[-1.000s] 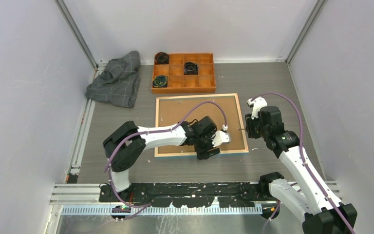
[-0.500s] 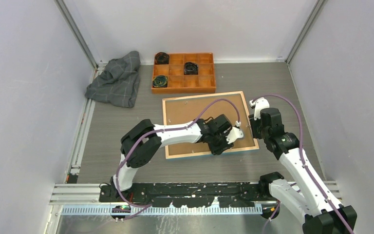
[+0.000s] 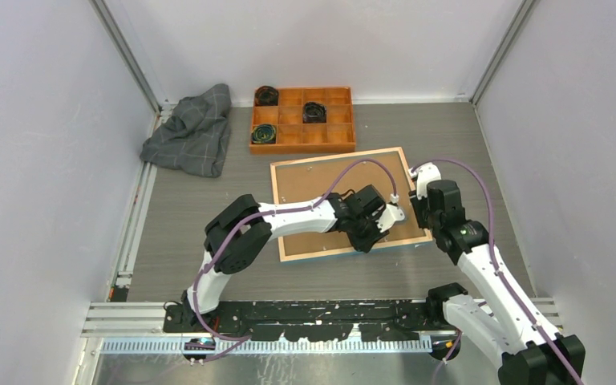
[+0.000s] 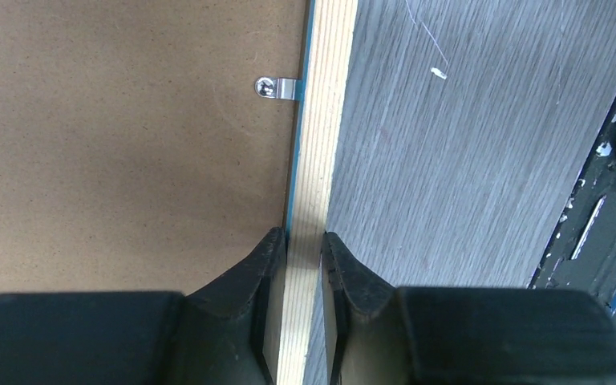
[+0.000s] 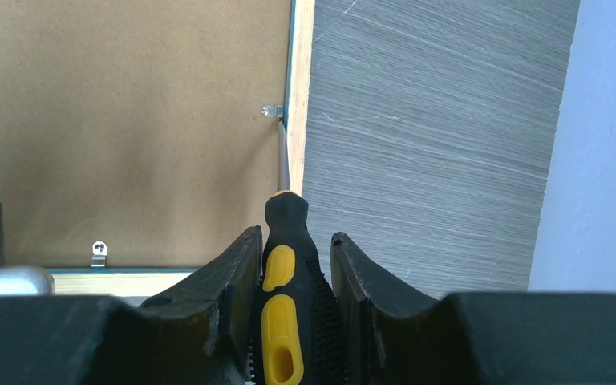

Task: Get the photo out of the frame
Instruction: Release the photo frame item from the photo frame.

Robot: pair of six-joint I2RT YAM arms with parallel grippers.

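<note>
Your left gripper [image 4: 305,249] pinches the frame [image 4: 321,120] by its wooden rim; your right gripper [image 5: 293,241] clamps a screwdriver [image 5: 285,273], tip at the right-edge clip [image 5: 272,111].

Looks straight down past the left gripper [image 4: 305,257], its black fingers [image 4: 266,261] set one on each side of the frame [image 4: 325,120], pinching the pale wooden rim. Left of the rim, a thin blue line, then plain brown backing board [image 4: 128,144]. Farther up, a small silver clip [image 4: 277,87] with one screw, reaching from the rim onto the board. Right of the rim, grey wood-grain table [image 4: 465,160] with a white fleck [image 4: 439,74] near the top. At the far right edge, part of a black rail [image 4: 601,200], blurred.
</note>
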